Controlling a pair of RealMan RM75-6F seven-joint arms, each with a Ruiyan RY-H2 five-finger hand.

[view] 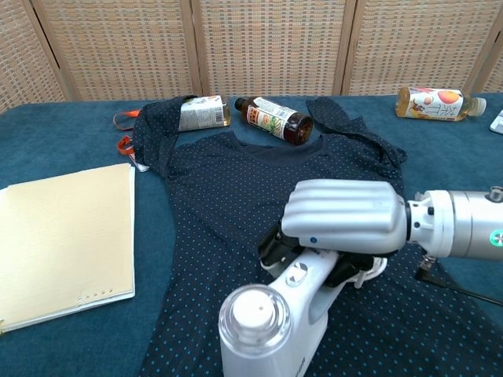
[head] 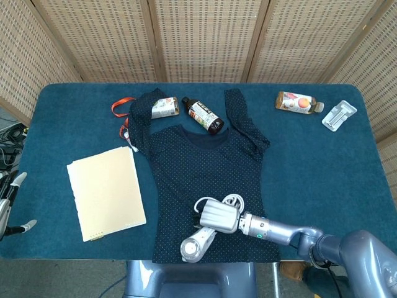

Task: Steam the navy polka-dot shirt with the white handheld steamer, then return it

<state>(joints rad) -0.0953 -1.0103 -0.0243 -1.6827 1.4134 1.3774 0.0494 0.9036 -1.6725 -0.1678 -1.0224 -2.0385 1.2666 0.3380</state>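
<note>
Low over the shirt's [head: 211, 180] hem sat the steamer [head: 197, 243], its long axis running diagonally, round nozzle end pointing toward the robot and the table's near edge, handle end angled back toward the shirt's middle. In the chest view the steamer [view: 271, 318] showed its capped round end nearest the camera, the body rising away to the handle. Whether its base touched the fabric could not be told. A white cord loop [head: 231, 200] lay on the shirt just behind the handle.

Closed around that handle was the right hand [head: 218, 217], fingers wrapped over the top, back of the hand facing up; in the chest view the right hand [view: 342, 217] covered the handle only in part. Its forearm stretched out level to the right of the steamer, low above the shirt's hem. The left hand [head: 11, 202] hung off the table's left edge, far from the shirt, fingers apart and holding nothing.

The shirt lay flat, neckline away from the robot, sleeves spread. Beyond its neckline lay a dark bottle [head: 203, 115]; partly under its left sleeve, a pale bottle [head: 164, 107], with an orange strap [head: 120, 107] beside it. Left of the shirt lay a folder [head: 105, 191]. Well to its right lay an orange bottle [head: 298, 102] and a clear tray [head: 339, 115].
</note>
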